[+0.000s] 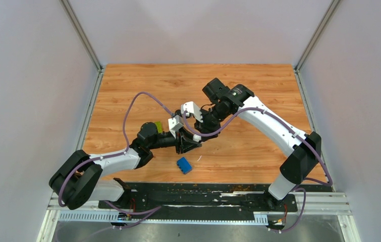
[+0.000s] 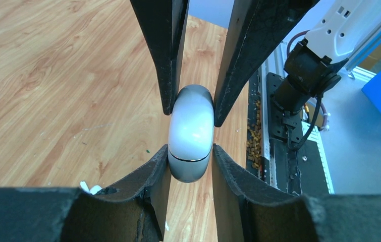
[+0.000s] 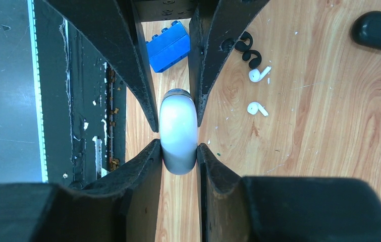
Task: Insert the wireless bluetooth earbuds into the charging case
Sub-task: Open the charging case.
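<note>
Nearest, between the left hand's (image 2: 191, 151) own fingertips, sits a glossy white rounded plastic charging case (image 2: 191, 128), flanked across its narrow width, but this hand is not yet clenched on it. The right hand (image 3: 178, 145) meets it head-on from the opposite end and is clenched on the same case, so four fingers surround one body. The case's long axis runs from one hand into the other. A thin seam crosses it just ahead of the left fingertips; the lid looks closed, and the case appears to be held off the wood-grain bench (image 3: 329, 126)

Straight past the right hand's tips lies a blue studded plastic brick (image 3: 168, 48). Off to the side of its fingers, away from the black base rail (image 3: 82, 101), two small white short-stemmed plastic earbuds (image 3: 259, 74) lie apart on the bench. Just beyond them are two rounded black plastic earbuds (image 3: 251, 54), and farthest a matte black oval case (image 3: 380, 30). No bud is in the white case

The right hand is probably the nearer to the buds, so it would let go and reach sideways once the lid is up. Both arms fold inward, wrists meeting mid-bench
</note>
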`<action>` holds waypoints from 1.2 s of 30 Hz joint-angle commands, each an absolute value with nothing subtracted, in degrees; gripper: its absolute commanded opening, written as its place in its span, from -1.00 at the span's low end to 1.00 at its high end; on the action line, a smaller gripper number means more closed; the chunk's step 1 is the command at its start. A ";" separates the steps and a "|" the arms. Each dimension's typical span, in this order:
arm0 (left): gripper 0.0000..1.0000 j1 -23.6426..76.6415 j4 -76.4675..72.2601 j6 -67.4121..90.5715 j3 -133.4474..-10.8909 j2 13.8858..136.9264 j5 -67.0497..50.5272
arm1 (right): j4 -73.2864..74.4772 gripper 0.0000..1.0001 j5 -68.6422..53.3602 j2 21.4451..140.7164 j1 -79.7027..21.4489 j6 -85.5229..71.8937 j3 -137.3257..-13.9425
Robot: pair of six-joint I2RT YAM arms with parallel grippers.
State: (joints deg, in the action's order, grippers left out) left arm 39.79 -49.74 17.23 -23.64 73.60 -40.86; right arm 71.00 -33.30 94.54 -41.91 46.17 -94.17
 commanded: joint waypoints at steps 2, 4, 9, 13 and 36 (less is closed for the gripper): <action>-0.18 40.19 -52.01 17.19 -25.20 73.66 -41.75 | 69.64 -0.74 -34.35 94.66 -41.75 46.52 -93.99; -0.15 40.17 -51.62 17.00 -25.22 73.41 -41.51 | 69.61 -0.74 -34.24 94.57 -41.75 46.62 -93.79; -0.14 40.17 -52.21 17.73 -25.18 73.60 -41.48 | 69.31 -0.73 -34.31 94.24 -41.75 46.58 -93.18; -0.23 40.17 -52.39 17.89 -25.27 74.07 -41.96 | 69.13 -0.73 -34.28 94.22 -41.75 46.38 -92.79; -1.00 40.17 -52.39 13.01 -23.91 71.29 -40.83 | 76.65 0.00 -48.26 101.13 -34.37 43.61 -101.90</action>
State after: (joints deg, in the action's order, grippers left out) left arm 39.77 -50.00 14.98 -23.64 73.08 -40.34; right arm 75.24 -42.89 100.29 -36.36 44.56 -97.93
